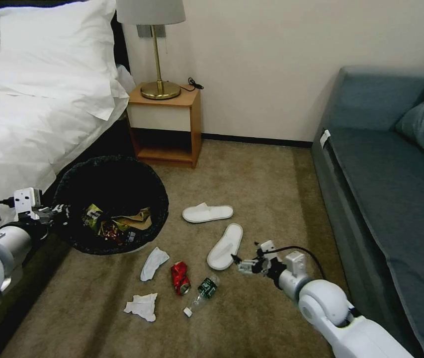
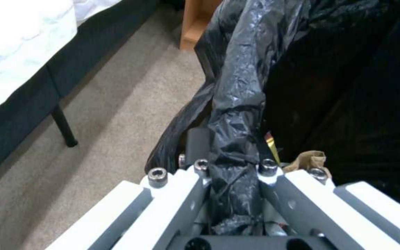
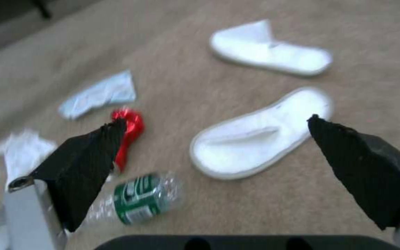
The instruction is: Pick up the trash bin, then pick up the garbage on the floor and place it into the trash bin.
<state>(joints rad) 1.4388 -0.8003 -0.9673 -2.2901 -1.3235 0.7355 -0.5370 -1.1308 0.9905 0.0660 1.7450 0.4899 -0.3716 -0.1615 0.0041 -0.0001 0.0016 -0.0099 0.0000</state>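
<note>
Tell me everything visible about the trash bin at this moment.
The trash bin is round, lined with a crinkled, glossy black plastic bag. It sits tilted with its mouth toward the camera, beside the bed. Inside lie a brown paper bag and colourful wrappers. The left end effector is shut on its bag-covered rim. White tissues lie on the carpet just in front of it.
</note>
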